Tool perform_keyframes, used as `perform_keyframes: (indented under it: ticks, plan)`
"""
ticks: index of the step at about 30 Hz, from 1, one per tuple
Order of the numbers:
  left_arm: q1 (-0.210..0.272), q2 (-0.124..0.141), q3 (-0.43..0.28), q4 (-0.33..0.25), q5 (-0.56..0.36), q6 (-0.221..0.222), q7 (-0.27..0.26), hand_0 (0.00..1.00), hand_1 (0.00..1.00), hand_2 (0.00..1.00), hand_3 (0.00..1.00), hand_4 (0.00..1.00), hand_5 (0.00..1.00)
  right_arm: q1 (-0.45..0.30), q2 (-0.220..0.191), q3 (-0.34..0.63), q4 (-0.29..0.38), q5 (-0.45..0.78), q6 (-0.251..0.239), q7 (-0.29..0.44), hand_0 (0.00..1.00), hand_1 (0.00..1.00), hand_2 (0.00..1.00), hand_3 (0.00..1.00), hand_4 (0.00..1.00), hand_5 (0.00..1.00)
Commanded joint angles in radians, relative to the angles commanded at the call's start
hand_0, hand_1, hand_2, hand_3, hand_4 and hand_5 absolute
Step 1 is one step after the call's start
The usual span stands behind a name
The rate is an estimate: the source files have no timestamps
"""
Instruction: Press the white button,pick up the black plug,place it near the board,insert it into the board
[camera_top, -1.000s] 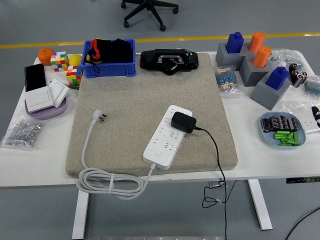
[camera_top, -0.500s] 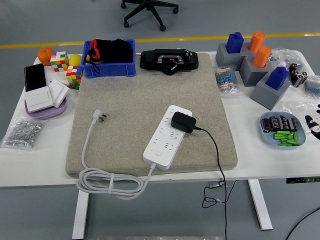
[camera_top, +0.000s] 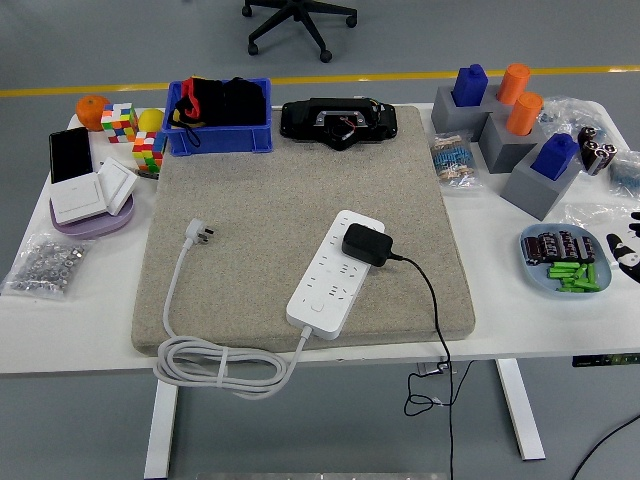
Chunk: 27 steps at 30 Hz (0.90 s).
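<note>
A white power strip (camera_top: 332, 275) lies slantwise on the beige felt mat (camera_top: 260, 190). Its white button (camera_top: 315, 308) is at the near end. The black plug (camera_top: 366, 245) sits on the strip's far right part, and its black cable (camera_top: 432, 300) runs off the table's front edge. The strip's own white cord (camera_top: 215, 365) is coiled at the front left, with its white plug (camera_top: 203, 234) lying on the mat. Only the tip of my right hand (camera_top: 626, 240) shows at the right edge, far from the strip. My left hand is out of view.
A light blue plate (camera_top: 535, 275) of batteries and green parts sits next to my right hand. Grey blocks with blue and orange pegs (camera_top: 520, 130) stand back right. A blue bin (camera_top: 218, 118), a black device (camera_top: 335, 122), cubes and wall switches (camera_top: 90, 195) fill the back and left.
My right hand has edged a little further in from the right edge, over the blue plate's side. Nothing on the mat has moved.
</note>
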Motion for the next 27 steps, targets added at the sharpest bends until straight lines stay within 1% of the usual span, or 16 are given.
perform_keyframes:
  ticks: [2, 5, 10, 15, 18, 27]
  plan:
    - [-0.001, -0.003, 0.013, 0.0, -0.015, 0.0, -0.001, 0.69, 0.637, 0.612, 0.636, 0.555, 0.186, 0.004, 0.0, 0.0, 0.003, -0.002, 0.0, 0.0, 0.72, 0.646, 0.601, 0.613, 0.824, 0.201]
    - [0.0, -0.005, 0.013, 0.0, -0.012, 0.0, 0.001, 0.69, 0.637, 0.612, 0.637, 0.555, 0.188, 0.009, 0.001, -0.003, 0.003, -0.004, 0.0, 0.002, 0.721, 0.645, 0.601, 0.612, 0.824, 0.202]
    - [0.004, 0.001, 0.002, 0.0, -0.009, 0.005, 0.002, 0.69, 0.637, 0.612, 0.637, 0.555, 0.188, 0.019, 0.003, -0.008, -0.004, -0.004, -0.002, 0.006, 0.721, 0.645, 0.601, 0.612, 0.824, 0.202]
    - [0.016, 0.009, -0.037, 0.0, 0.035, 0.008, 0.009, 0.69, 0.637, 0.612, 0.637, 0.554, 0.187, 0.041, 0.0, -0.025, -0.005, -0.004, -0.001, 0.01, 0.72, 0.647, 0.602, 0.615, 0.823, 0.203]
    - [0.017, 0.01, -0.038, 0.0, 0.037, 0.008, 0.009, 0.69, 0.638, 0.612, 0.636, 0.554, 0.187, 0.045, 0.0, -0.027, -0.004, -0.004, -0.001, 0.009, 0.72, 0.647, 0.602, 0.613, 0.824, 0.205]
    - [-0.003, 0.016, 0.001, 0.0, -0.007, 0.007, 0.001, 0.69, 0.637, 0.612, 0.636, 0.553, 0.186, 0.056, 0.005, -0.037, -0.006, -0.008, 0.003, 0.009, 0.721, 0.649, 0.604, 0.612, 0.824, 0.206]
